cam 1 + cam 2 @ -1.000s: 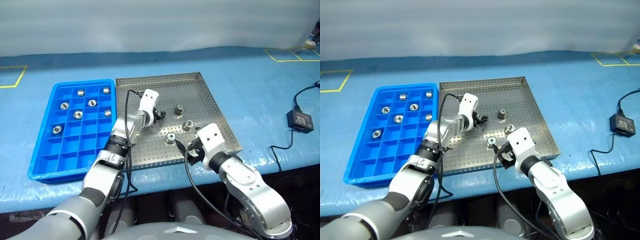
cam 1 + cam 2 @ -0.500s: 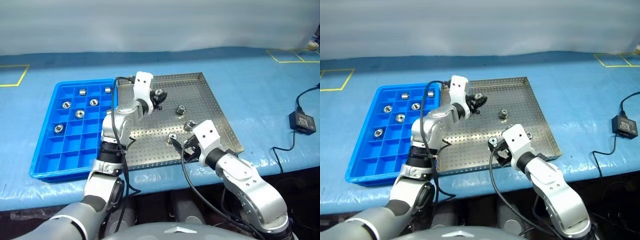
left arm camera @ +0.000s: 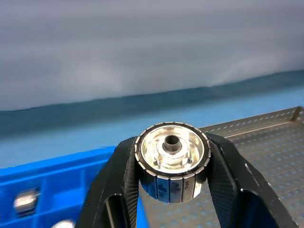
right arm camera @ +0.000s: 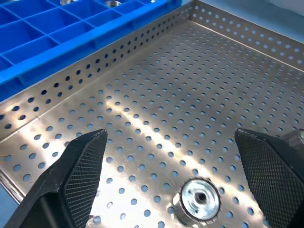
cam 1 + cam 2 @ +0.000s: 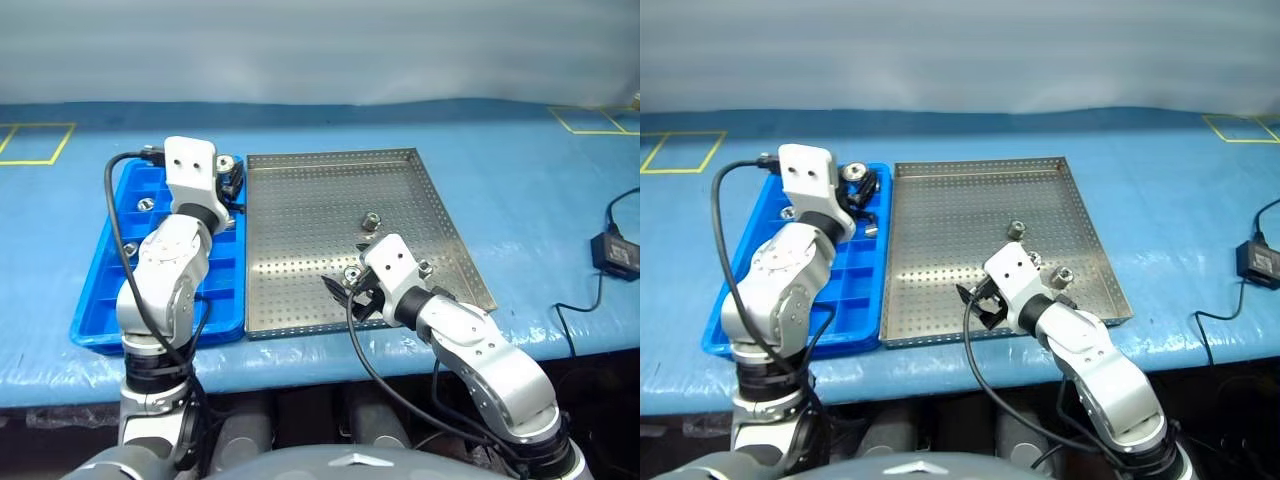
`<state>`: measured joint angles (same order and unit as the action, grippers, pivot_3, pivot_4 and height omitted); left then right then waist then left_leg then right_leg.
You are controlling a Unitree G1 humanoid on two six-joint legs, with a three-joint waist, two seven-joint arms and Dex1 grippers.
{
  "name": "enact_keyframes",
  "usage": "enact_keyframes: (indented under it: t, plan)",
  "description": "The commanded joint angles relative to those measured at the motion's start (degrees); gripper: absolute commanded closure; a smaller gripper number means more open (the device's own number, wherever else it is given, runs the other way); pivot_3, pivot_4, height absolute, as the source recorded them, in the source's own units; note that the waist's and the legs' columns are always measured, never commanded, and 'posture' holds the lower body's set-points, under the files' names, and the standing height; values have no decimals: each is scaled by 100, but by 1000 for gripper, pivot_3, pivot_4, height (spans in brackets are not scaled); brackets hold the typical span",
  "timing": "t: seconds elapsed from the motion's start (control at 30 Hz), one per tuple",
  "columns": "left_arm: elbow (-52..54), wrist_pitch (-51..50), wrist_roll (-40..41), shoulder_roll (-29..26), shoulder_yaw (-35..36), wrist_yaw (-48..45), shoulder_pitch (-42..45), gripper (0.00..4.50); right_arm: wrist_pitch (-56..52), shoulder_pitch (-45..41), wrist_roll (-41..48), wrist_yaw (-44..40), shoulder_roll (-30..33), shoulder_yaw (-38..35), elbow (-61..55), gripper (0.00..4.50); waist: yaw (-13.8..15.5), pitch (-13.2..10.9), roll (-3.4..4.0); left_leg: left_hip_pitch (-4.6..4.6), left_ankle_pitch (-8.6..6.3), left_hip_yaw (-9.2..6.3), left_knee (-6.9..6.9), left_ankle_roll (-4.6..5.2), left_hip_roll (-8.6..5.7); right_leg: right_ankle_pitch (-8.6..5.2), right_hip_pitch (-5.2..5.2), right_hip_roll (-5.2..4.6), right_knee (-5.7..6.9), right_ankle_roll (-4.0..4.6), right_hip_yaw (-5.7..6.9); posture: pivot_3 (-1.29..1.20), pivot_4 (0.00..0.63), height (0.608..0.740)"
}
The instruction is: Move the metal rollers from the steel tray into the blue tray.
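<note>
The left claw (image 3: 172, 183) is clamped on a shiny silver metal roller with a central hole (image 3: 172, 159), held over the far end of the bright blue gridded plastic tray (image 5: 95, 325). The right claw (image 4: 173, 183), fingers wide apart, hovers over the large perforated steel tray (image 5: 300, 230), straddling another roller (image 4: 199, 198) lying there.

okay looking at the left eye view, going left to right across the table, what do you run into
blue tray → left gripper shut on a metal roller at the blue tray's far right corner → steel tray → right gripper, open, by a roller → black adapter
</note>
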<state>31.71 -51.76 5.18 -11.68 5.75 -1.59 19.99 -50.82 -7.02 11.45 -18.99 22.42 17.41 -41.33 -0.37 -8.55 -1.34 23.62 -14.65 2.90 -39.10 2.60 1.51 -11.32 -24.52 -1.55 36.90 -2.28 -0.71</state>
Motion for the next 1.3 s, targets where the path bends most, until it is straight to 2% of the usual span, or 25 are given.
enact_keyframes:
  t: [0.03, 0.33, 0.77, 1.03, 1.17, 1.3]
  plan:
    - [582, -249, -269, -78, -8, 221, -453, 2801, 287, -272, 75, -286, -32, 203, 99, 0, 49, 0, 0, 0, 0, 0, 0, 0, -1, 0, 1, -1, 0, 1, 0, 108, 150, 740]
    - [1225, -705, -737, 446, -119, 852, -1726, 2801, 526, -537, 128, -604, -150, 371, 401, 0, 310, -1, -2, 4, 0, -7, 0, 0, 0, -3, 0, -7, 0, 7, 12, 181, 150, 740]
    - [1263, -1250, -1159, 950, 61, 1254, -2143, 2801, 498, -499, 94, -608, -153, 373, 482, 0, 402, -1, -2, 9, -1, -12, 2, 0, 2, -12, -2, -10, -2, 5, 19, 196, 150, 740]
    - [1177, -958, -1105, 923, -79, 1051, -1635, 146, 391, -295, 66, -443, -104, 198, 340, 0, 447, -1, -2, 10, -1, -14, 0, 0, 2, -14, -1, -16, -2, 7, 26, 152, 150, 740]
    - [1019, -740, -862, 885, -293, 682, -1072, 146, 287, -145, 102, -322, -63, -43, 144, 0, 440, -1, -2, 15, -1, -15, -2, 0, 0, -11, -1, -17, -4, 11, 29, 119, 150, 740]
    - [435, -637, -4, 894, -560, -378, -406, 146, 149, 179, 169, -233, 71, -535, -153, 0, 403, -1, -1, 18, -2, -14, -1, 3, -1, -7, -4, -17, -7, 20, 29, 72, 150, 740]
